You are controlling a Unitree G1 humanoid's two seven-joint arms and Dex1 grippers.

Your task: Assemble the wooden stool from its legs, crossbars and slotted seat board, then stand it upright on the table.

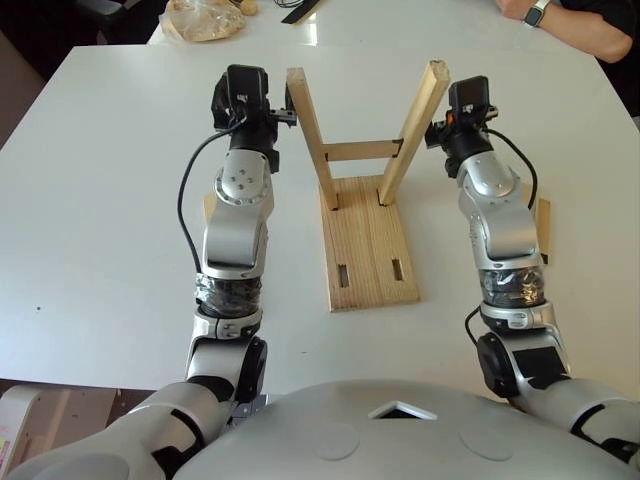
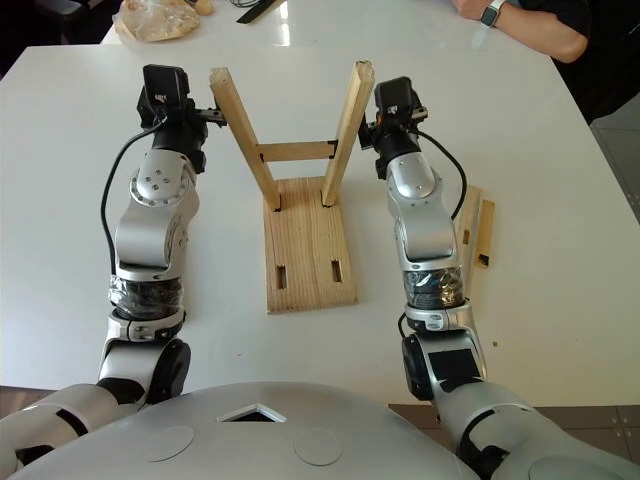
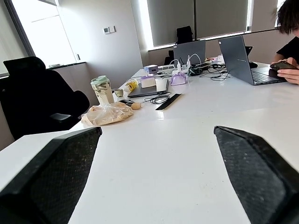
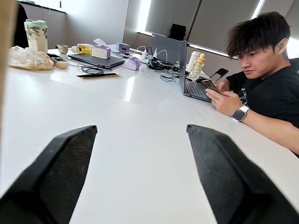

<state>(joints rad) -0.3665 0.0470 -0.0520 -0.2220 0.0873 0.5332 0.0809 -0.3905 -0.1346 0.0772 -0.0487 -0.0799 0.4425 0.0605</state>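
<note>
Seat board (image 1: 365,250), one, lies flat mid-bench (image 1: 110,180), well apart from every edge. Two legs, left leg (image 1: 312,135) and right leg (image 1: 412,130), stand splayed in its far slots, joined by one crossbar (image 1: 358,151), while its two near slots (image 1: 343,276) are unfilled and two loose sticks (image 2: 485,230) lie beside the right arm. Left pincer (image 3: 157,133) and right pincer (image 4: 142,128), fingers apart, sit just outside the leg tops; laptops (image 3: 240,58) and a plastic bag (image 3: 106,114) lie farther along the white office surface.
</note>
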